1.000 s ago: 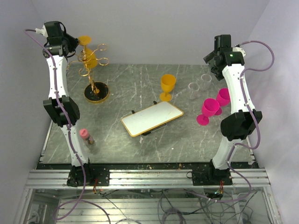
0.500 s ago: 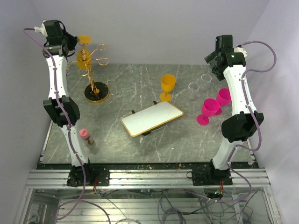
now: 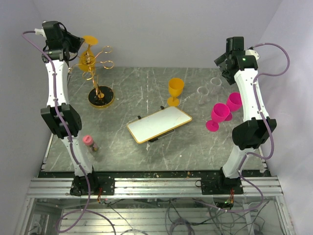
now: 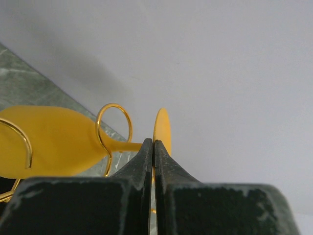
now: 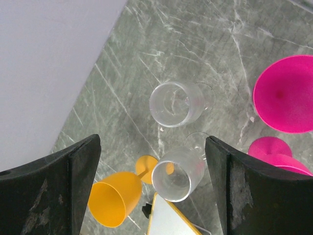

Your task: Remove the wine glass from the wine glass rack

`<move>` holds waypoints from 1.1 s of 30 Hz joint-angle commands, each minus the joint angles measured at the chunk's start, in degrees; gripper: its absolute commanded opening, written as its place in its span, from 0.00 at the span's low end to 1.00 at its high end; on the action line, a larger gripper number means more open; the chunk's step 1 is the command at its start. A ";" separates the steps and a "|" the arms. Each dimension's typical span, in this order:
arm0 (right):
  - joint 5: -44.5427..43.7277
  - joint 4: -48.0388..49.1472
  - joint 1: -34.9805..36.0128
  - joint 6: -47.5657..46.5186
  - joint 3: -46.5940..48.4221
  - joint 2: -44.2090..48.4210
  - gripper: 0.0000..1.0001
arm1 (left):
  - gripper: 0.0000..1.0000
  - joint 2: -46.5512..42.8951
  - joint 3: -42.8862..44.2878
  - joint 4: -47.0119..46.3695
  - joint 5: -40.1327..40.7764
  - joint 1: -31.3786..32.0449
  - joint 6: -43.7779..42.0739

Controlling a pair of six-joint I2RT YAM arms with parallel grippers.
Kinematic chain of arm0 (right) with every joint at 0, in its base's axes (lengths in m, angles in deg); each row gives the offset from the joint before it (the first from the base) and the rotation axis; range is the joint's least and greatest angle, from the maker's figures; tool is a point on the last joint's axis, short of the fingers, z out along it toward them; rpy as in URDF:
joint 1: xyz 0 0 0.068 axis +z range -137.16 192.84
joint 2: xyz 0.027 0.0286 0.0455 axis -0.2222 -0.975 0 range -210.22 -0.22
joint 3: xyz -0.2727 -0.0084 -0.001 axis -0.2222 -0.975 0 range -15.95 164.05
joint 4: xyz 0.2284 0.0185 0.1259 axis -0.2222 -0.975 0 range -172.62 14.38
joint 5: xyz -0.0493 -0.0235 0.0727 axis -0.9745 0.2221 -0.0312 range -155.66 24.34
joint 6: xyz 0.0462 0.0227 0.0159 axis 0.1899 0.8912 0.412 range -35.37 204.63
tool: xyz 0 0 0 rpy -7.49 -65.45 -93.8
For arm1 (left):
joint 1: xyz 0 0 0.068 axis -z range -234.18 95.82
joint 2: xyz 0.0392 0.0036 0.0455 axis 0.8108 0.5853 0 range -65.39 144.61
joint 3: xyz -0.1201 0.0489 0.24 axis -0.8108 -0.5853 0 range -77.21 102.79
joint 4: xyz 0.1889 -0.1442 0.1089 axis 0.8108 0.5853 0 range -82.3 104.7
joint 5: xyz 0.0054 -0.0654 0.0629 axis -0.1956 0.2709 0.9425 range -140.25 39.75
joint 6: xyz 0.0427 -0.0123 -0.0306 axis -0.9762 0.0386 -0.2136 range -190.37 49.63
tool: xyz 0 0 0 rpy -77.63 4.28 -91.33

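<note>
A yellow wine glass hangs upside down on the gold wine glass rack at the far left of the table. My left gripper is up beside the rack's top, shut at the edge of the glass's foot. In the left wrist view the gripper has its black fingers pressed together at the edge of the foot disc. A gold loop arm curls round the stem. My right gripper hangs open, high over the table's right side, holding nothing.
A second yellow goblet stands mid-table behind a white gold-rimmed tray. Two clear glasses and two pink goblets stand on the right. A small pink-capped bottle is by the left arm.
My left gripper has closed at the edge of the hanging glass's foot and shifted slightly left and up; the glass has tilted with it. The right arm has barely moved.
</note>
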 commanded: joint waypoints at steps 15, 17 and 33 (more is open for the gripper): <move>-0.50 1.07 -0.32 0.22 -0.21 2.94 0.93 | 0.07 -6.41 -6.66 -5.48 -8.76 -1.68 4.14; -0.64 1.12 -0.33 0.21 -0.13 3.11 0.94 | 0.07 -5.69 -5.60 -4.38 -10.64 -1.63 4.29; -0.04 2.55 -0.28 -0.31 -1.73 4.72 0.95 | 0.07 -9.35 -16.85 -19.08 -20.06 -2.77 11.20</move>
